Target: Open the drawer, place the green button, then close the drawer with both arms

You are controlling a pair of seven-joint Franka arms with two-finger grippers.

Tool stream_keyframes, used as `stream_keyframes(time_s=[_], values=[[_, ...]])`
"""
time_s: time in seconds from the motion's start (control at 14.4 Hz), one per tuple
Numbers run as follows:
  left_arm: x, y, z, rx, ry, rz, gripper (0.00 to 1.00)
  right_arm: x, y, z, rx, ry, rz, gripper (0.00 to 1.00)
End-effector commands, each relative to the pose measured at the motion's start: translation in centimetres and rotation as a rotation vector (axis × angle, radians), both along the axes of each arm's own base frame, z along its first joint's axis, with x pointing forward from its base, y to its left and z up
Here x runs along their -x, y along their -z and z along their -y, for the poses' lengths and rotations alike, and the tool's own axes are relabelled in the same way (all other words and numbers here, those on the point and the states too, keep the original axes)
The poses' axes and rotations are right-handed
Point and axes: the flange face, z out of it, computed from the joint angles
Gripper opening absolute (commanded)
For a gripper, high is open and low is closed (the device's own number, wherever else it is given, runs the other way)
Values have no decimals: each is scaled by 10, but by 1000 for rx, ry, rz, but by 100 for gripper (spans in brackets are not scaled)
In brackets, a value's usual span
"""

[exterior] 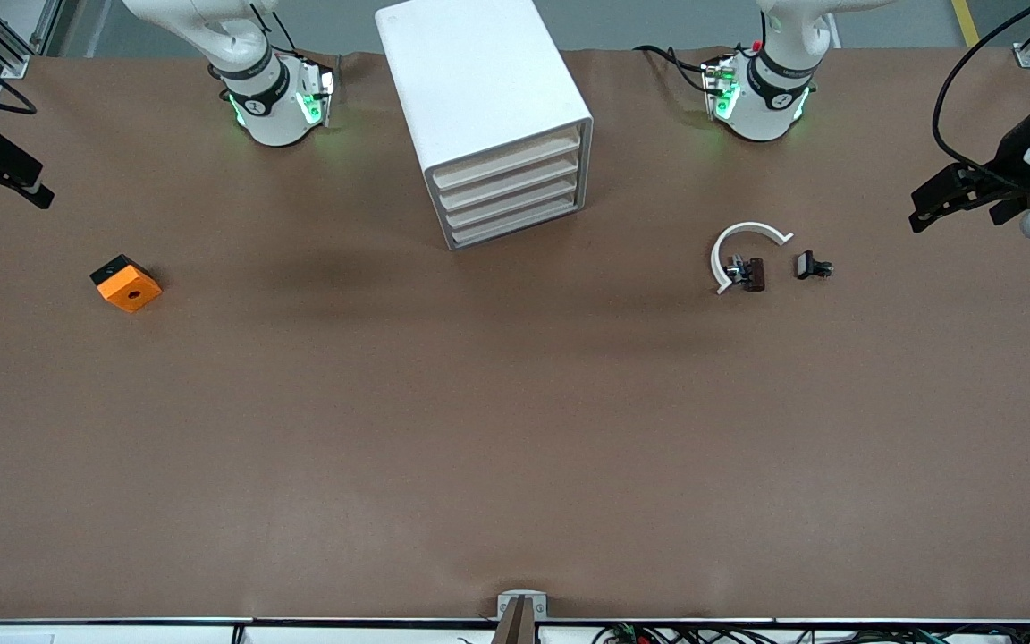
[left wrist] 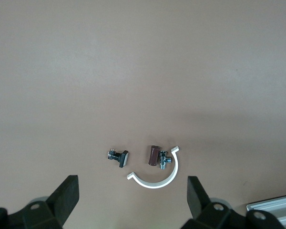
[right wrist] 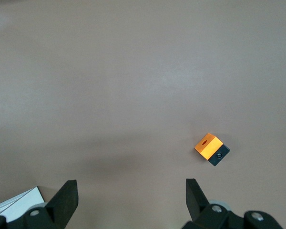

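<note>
The white cabinet (exterior: 479, 89) stands at the middle of the table near the arms' bases, with its four cream drawer fronts (exterior: 510, 183) all shut. The button is not in view. My left gripper (exterior: 922, 207) hangs open over the left arm's end of the table, holding nothing. In the left wrist view its fingers (left wrist: 66, 193) stand wide apart above the table. My right gripper (exterior: 5, 179) hangs open over the right arm's end. In the right wrist view nothing lies between its fingers (right wrist: 66, 195).
An orange block (exterior: 126, 283) (right wrist: 209, 147) with a black hole lies toward the right arm's end. A white curved band (exterior: 743, 246) (left wrist: 157, 179) with a brown piece (exterior: 754, 274) and a small black clip (exterior: 812, 266) (left wrist: 119, 157) lie toward the left arm's end.
</note>
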Motion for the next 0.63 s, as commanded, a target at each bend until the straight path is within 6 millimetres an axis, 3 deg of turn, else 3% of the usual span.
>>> stream_keyframes(time_s=[0.0,0.28,0.56], values=[[0,3,-2,-1,12,-6,100,-2,-4,4,18,-1,-3,100],[-14,-2,-7,0,-4,5,100,-2,-4,1,17,-6,-4,100],[-9,1,-15,-10,-20,-27,100,-2,-4,1,17,-6,-4,100]])
